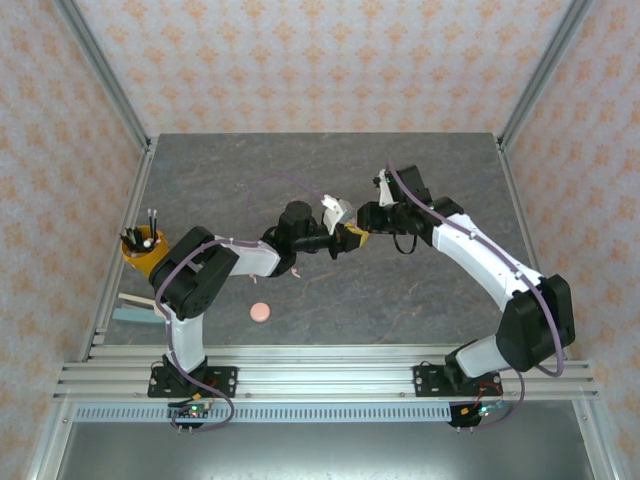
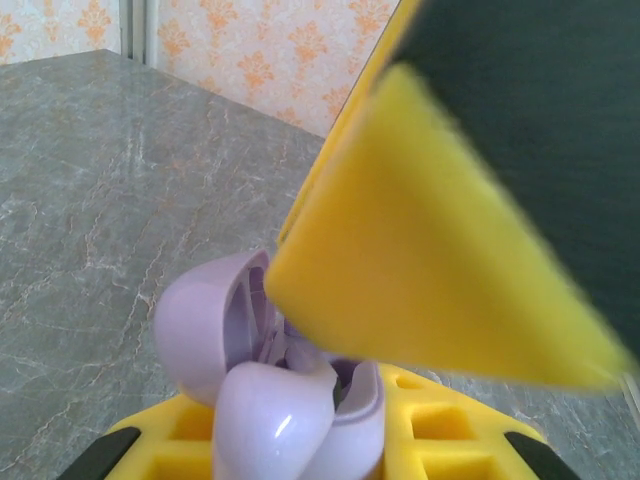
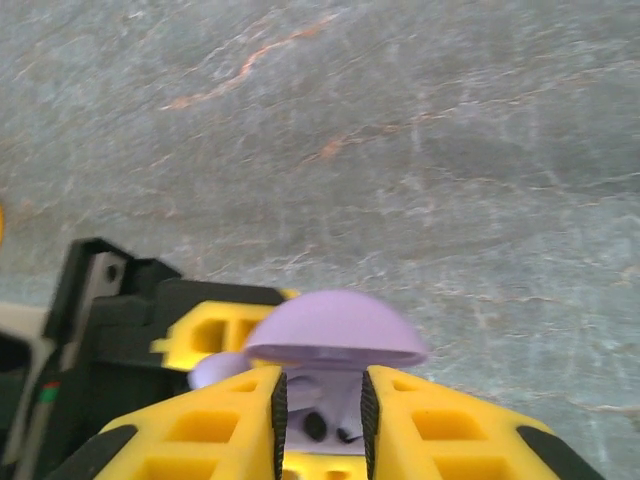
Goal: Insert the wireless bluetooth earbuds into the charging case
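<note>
Arms meet above the grey marble bench [image 1: 420, 290]: left fingers [image 2: 190, 430] clench the open pale-purple round charging case [image 2: 240, 350] steady for loading; right fingers [image 3: 200, 425] reach its mouth, whether grasping an earbud cannot be told

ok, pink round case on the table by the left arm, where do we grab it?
Take the pink round case across its outer edge, straight down from above. It lies flat on the table as a low disc, so its rim offers the only opposing faces, with room around it for the jaws. Being round, any jaw angle should work.
</note>
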